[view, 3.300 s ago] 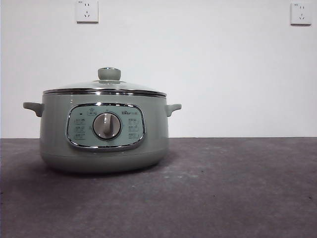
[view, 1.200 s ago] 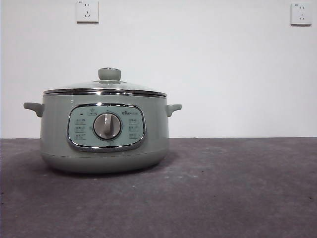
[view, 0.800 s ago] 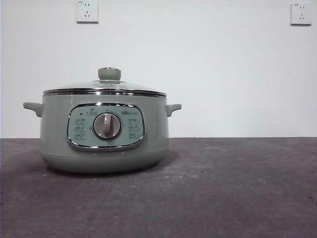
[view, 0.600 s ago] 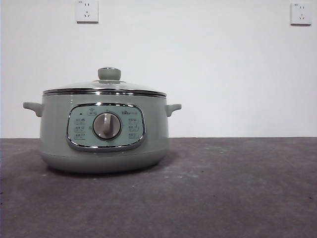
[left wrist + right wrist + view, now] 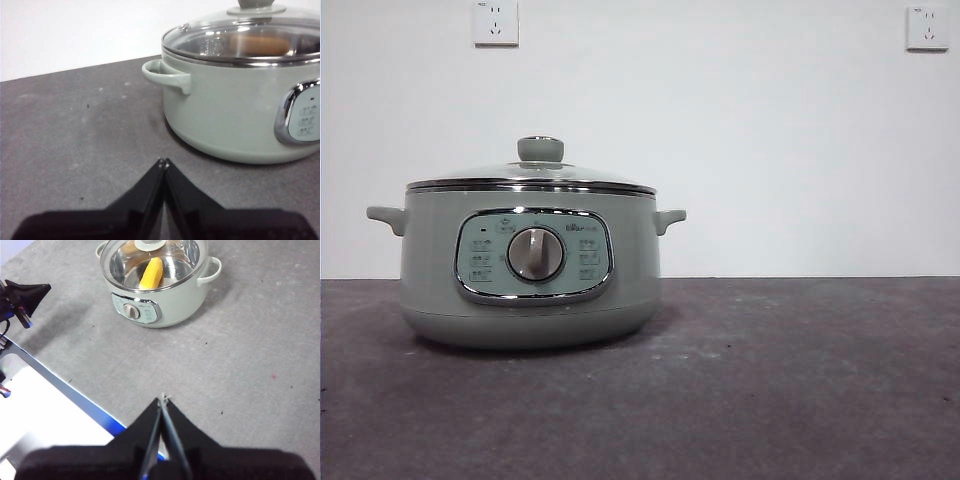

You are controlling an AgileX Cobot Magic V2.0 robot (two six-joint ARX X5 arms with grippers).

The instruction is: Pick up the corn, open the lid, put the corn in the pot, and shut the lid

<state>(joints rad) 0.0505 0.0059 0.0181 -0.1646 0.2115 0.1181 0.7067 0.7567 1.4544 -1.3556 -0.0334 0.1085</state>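
Near edge, right wrist view: right gripper jaws pressed together, holding nothing, hanging high above bare grey table, well apart from pot. Left gripper also closed tight and empty, low over the table, near the pot's left side, not touching; seen again as a black tip at the edge of the right wrist view, partly cut off. Neither arm visible in front view.

Farther back: pot upright on the table, left of centre, control panel and dial facing the front camera. Lid seated flat on the rim, knob up; knob cropped in both wrist views. Corn lying inside the pot under the glass, one end at the front rim; only an orange blur through the lid from the left wrist; hidden entirely in front view. Far wall with two sockets.
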